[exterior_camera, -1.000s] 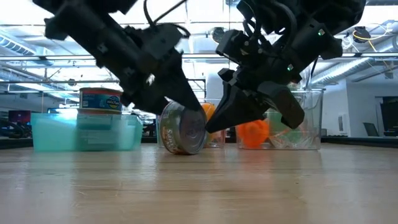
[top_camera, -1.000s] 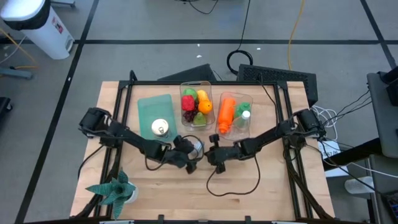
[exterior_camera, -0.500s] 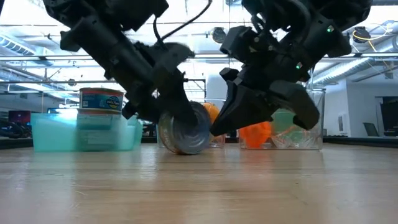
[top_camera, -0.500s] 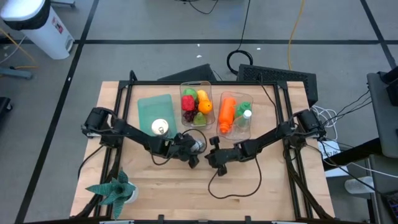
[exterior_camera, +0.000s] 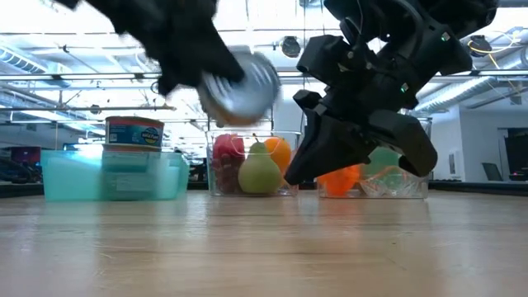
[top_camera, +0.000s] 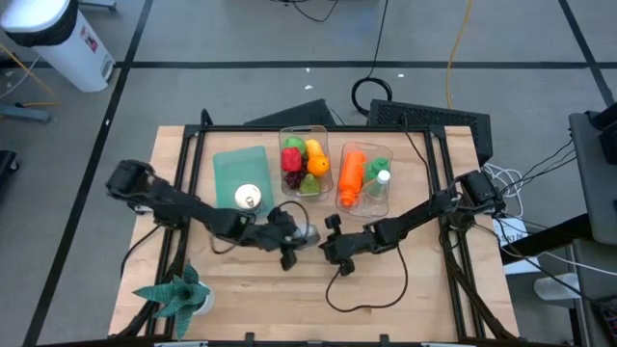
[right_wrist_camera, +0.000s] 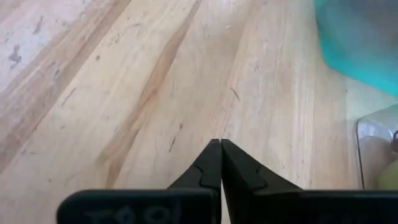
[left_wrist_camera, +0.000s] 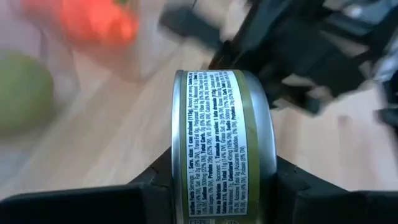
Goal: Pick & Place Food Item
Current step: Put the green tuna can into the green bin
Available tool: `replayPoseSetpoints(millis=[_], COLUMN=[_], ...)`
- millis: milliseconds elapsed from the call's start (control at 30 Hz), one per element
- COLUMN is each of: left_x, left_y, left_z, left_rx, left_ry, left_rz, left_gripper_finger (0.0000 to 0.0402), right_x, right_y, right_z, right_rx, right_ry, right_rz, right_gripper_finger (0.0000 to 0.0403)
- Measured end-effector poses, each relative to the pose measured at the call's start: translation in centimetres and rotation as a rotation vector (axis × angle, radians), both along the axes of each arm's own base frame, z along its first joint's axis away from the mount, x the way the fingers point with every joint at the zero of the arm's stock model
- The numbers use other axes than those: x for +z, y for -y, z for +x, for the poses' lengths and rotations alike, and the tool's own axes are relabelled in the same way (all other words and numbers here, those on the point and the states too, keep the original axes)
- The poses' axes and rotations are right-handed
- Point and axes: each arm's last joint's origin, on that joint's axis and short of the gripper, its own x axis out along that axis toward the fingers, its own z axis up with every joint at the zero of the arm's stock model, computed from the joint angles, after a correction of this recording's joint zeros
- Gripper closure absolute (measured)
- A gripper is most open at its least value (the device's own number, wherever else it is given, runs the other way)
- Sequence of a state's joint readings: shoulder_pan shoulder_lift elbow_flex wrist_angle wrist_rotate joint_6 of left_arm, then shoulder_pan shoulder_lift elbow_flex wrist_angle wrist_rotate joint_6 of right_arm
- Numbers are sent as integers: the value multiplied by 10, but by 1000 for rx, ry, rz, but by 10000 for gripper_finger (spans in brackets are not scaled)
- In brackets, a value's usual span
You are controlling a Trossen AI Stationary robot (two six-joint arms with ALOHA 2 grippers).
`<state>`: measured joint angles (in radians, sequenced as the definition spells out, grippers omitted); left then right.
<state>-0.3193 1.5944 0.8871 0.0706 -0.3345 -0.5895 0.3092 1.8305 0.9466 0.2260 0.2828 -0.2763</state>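
A silver tin can (left_wrist_camera: 221, 143) with a printed label hangs in the air, my left gripper (top_camera: 297, 241) shut on it at the table's middle. In the low view the can (exterior_camera: 239, 78) is well above the tabletop. Just to its right, my right gripper (right_wrist_camera: 221, 149) is shut with nothing in it, slanting down and low over the bare wood (right_wrist_camera: 155, 93). A second can (top_camera: 249, 199) stands upright in the teal tray (top_camera: 236, 166). My left gripper pinches the can between its two fingers (left_wrist_camera: 155, 183), one on each flat end (left_wrist_camera: 268, 155). The labelled round wall faces the wrist camera. The fingers slant down from the table's left. The can rides on edge, lifted clear of the table.
At the far middle stand a clear bin of fruit (top_camera: 304, 159) and a clear bin with an orange bottle (top_camera: 359, 178). A small green plant (top_camera: 178, 294) is at the near left corner. A black cable (top_camera: 366, 289) loops over the near middle. Bare wood lies near the front edge.
My left gripper has closed on the can, which stood on edge on the table, and has raised it clear of the wood, drawing back a little toward the table's left. My right gripper has stayed shut beside it.
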Motion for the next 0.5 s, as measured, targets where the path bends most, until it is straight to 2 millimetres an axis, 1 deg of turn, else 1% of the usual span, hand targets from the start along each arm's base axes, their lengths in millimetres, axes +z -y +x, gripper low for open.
replayPoseSetpoints(millis=[67, 133, 233, 300, 400, 500], left_x=[23, 46, 76, 92, 106, 111], left_y=[0, -5, -19, -30, -47, -63], left_z=[-14, -34, -71, -97, -133, -161], left_rx=[3, 34, 136, 210, 300, 368], left_ry=[27, 40, 38, 38, 21, -29], left_rz=[26, 71, 172, 236, 295, 335], left_gripper_finger=[267, 267, 267, 267, 267, 267], right_x=[-1, -1, -1, -1, -1, -1], right_y=[0, 0, 0, 0, 0, 0], right_z=[0, -1, -1, -1, -1, -1], right_rx=[-1, -1, -1, -1, -1, -1], right_ry=[-7, -14, -18, -18, -18, -18], right_rz=[-1, -3, -4, -4, -4, -4], right_gripper_finger=[403, 403, 403, 403, 403, 403])
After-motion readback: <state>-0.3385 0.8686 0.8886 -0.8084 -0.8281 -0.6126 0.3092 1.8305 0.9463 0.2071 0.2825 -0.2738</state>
